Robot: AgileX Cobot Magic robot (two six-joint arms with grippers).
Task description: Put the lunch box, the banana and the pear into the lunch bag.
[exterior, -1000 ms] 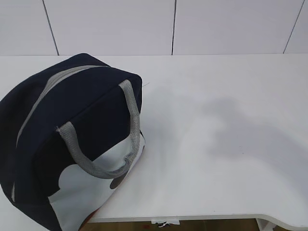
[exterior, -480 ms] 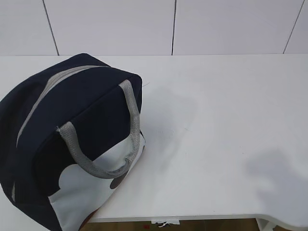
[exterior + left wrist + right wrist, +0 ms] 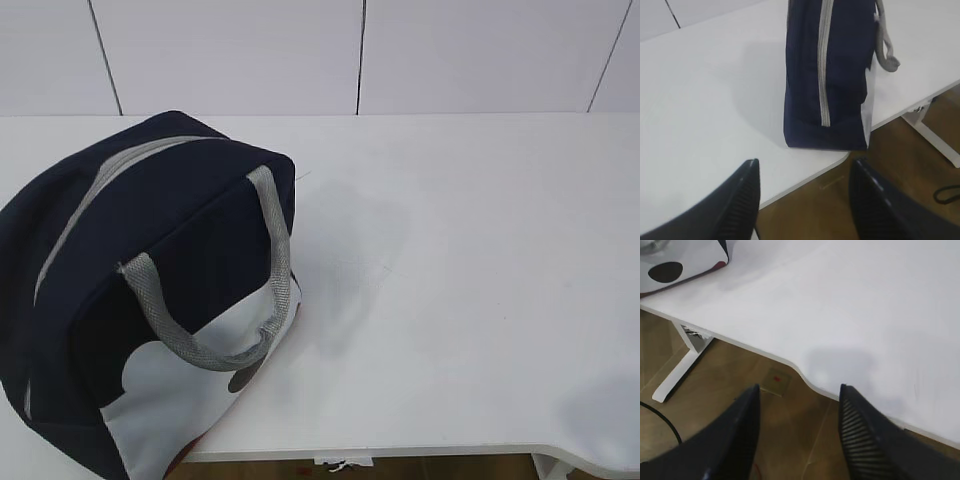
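Lunch bag (image 3: 150,290) lying at table's (image 3: 450,250) front-left corner, partly overhanging the front edge; grey zipper (image 3: 825,65) looks closed along its length, grey handle (image 3: 200,330) draped over the white patch; lunch box, banana, pear not visible in any view, possibly inside already. Left gripper (image 3: 805,200) off the front-left edge, jaws apart, empty; right gripper (image 3: 797,430) off the front edge, jaws apart, empty. Judged: packing likely done or near end; next calls for confirming contents.
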